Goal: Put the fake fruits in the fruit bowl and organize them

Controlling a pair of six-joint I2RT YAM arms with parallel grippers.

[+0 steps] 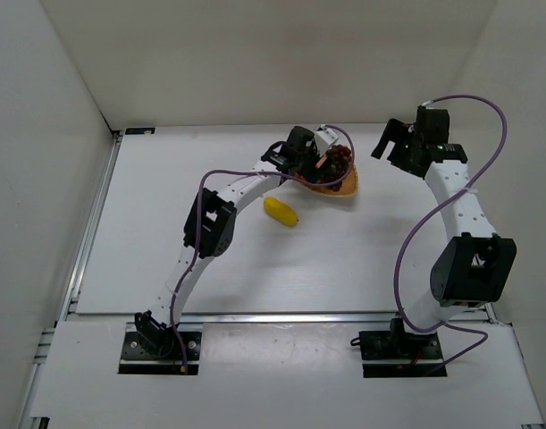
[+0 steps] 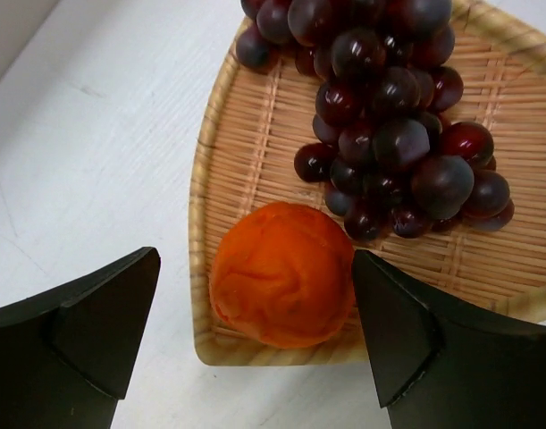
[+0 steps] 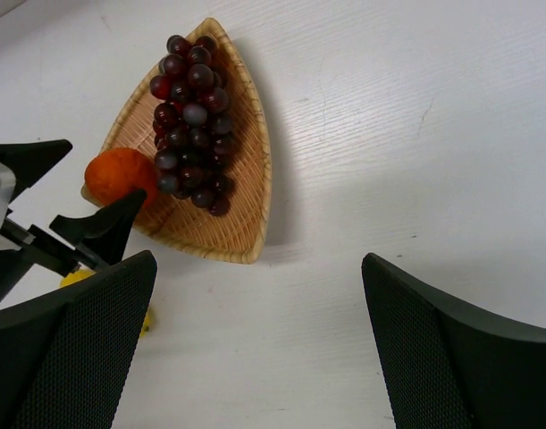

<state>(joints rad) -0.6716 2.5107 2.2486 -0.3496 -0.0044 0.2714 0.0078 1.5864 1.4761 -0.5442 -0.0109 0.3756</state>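
Note:
The tan woven fruit bowl (image 1: 348,187) sits at the back middle of the table. The dark purple grape bunch (image 2: 389,134) lies in it, and the small orange (image 2: 281,273) rests in its near corner by the rim (image 2: 201,223). My left gripper (image 2: 255,259) is open and straddles the orange; the right finger is at the orange's edge and the left finger is apart from it. The yellow banana-like fruit (image 1: 281,212) lies on the table just left of the bowl. My right gripper (image 3: 259,313) is open and empty over bare table right of the bowl (image 3: 255,179).
White walls enclose the table on the left, back and right. The left arm's fingers (image 3: 103,228) show in the right wrist view beside the orange (image 3: 116,174). A sliver of the yellow fruit (image 3: 76,279) shows behind my right gripper's left finger.

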